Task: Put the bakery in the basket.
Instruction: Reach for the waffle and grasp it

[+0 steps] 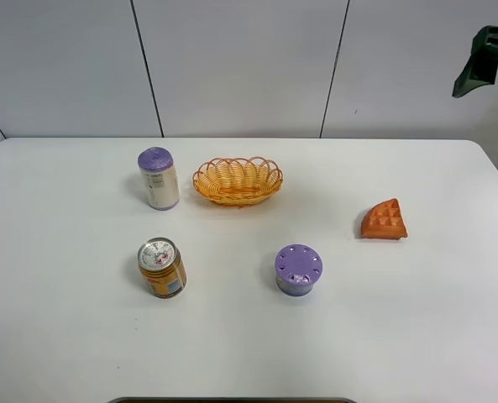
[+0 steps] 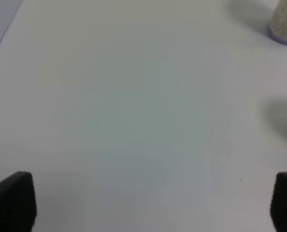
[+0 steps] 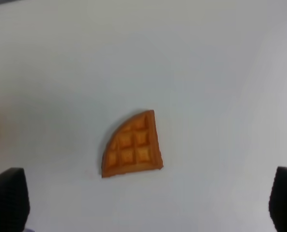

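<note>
The bakery (image 1: 384, 221), an orange-red waffle wedge, lies flat on the white table at the right. In the right wrist view it (image 3: 132, 145) lies below and ahead of my right gripper (image 3: 145, 200), whose dark fingers (image 3: 7, 200) stand wide apart with nothing between them. The basket (image 1: 238, 180), an oval orange wicker one, stands at the back middle and holds nothing. My left gripper (image 2: 145, 203) is open over bare table, fingers (image 2: 11, 200) wide apart. Only my right gripper shows in the exterior high view.
A white cylinder with a purple lid (image 1: 158, 177) stands left of the basket and shows in the left wrist view (image 2: 284, 21). A yellow can (image 1: 162, 267) stands front left. A round purple-lidded container (image 1: 298, 269) stands front middle. My right gripper hangs at the upper right.
</note>
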`<action>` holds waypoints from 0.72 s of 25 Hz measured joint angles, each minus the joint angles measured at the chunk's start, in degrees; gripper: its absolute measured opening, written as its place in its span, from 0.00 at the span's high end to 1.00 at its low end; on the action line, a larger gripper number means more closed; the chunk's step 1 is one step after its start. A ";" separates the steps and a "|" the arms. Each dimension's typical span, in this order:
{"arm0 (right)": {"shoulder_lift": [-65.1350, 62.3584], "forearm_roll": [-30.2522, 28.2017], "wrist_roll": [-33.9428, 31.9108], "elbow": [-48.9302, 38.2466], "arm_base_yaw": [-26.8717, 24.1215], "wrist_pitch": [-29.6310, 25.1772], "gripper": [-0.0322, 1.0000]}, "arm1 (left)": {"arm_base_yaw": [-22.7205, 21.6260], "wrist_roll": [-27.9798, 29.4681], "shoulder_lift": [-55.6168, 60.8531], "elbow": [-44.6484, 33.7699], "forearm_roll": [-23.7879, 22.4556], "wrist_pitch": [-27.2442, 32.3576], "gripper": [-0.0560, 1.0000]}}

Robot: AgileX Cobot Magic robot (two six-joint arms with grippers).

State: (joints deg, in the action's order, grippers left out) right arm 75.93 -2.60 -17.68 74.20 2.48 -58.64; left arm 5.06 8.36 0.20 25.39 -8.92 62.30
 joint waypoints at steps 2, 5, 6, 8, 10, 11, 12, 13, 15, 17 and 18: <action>2.63 0.11 0.00 0.00 0.00 0.06 0.01 | 0.00 0.00 0.00 0.00 0.00 0.00 0.01; 7.19 0.16 -0.44 0.00 0.00 0.40 0.01 | 0.00 0.00 0.00 0.00 0.00 0.00 0.01; 8.47 0.16 -0.49 0.00 0.00 0.68 0.01 | 0.00 0.00 0.00 0.00 0.00 0.00 0.01; 11.43 0.16 -0.94 0.00 0.00 1.02 0.01 | 0.00 0.00 0.00 0.00 0.00 0.00 0.01; 13.99 0.16 -1.21 0.00 0.00 1.84 0.01 | 0.00 0.00 0.00 0.00 0.00 0.00 0.01; 15.31 0.16 -1.42 0.00 0.00 2.23 0.01 | 0.00 0.00 0.00 0.00 0.00 0.00 0.01; 16.61 0.22 -1.49 0.00 0.00 2.42 0.01 | 0.00 0.00 0.00 0.00 0.00 0.00 0.01; 17.65 0.22 -1.49 0.00 0.00 2.88 0.01 | 0.00 0.00 0.00 0.00 0.00 0.00 0.01; 20.10 0.55 -1.49 0.00 0.00 4.01 0.01 | 0.00 0.00 0.00 0.00 0.00 0.00 0.01; 22.25 1.32 -1.53 0.00 0.00 5.10 0.01 | 0.00 0.00 0.00 0.00 0.00 0.00 0.01; 23.33 1.54 -1.53 0.00 0.00 5.85 0.01 | 0.00 0.00 0.00 0.00 0.00 0.00 0.01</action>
State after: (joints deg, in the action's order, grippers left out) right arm 99.27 -1.06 -19.21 74.20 2.48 -52.78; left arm 5.06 8.36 0.20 25.39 -8.92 62.30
